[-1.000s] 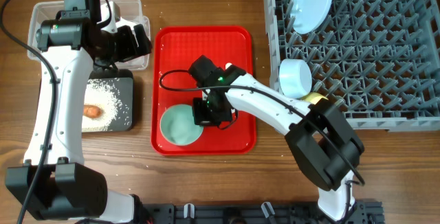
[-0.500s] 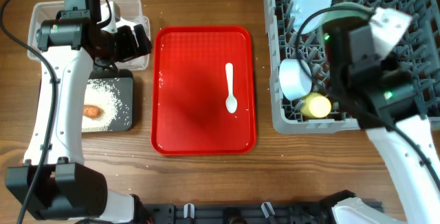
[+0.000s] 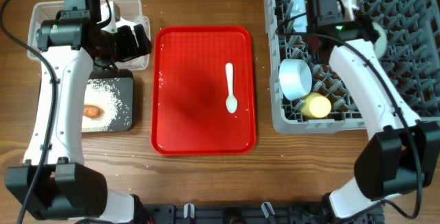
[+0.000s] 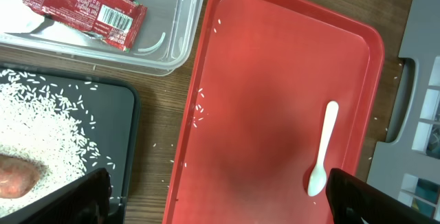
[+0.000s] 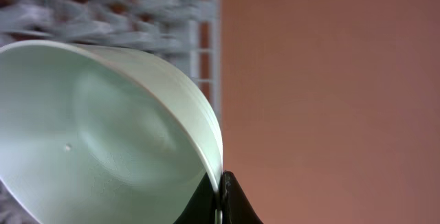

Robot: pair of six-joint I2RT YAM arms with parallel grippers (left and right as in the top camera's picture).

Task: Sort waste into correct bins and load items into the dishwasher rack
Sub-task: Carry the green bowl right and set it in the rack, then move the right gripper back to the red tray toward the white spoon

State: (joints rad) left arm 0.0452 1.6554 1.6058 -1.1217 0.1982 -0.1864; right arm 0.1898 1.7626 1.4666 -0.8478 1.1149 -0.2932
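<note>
Care now — the right gripper [image 5: 221, 193] pinches the mint bowl [image 5: 103, 135] by its rim, over the dishwasher rack [image 3: 412, 107]. Best to lower it slowly between pegs [image 3: 412, 18], then let go. The left gripper [image 4: 220, 200] hangs spread wide.

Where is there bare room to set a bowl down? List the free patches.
Red tray: bare everywhere left of the spoon and below it. Rack: free pegs across its right half and near-right corner. Crowded: the rack's left side, with plate, racked bowl and cup, and its top middle, where the right gripper grips the held bowl.
</note>
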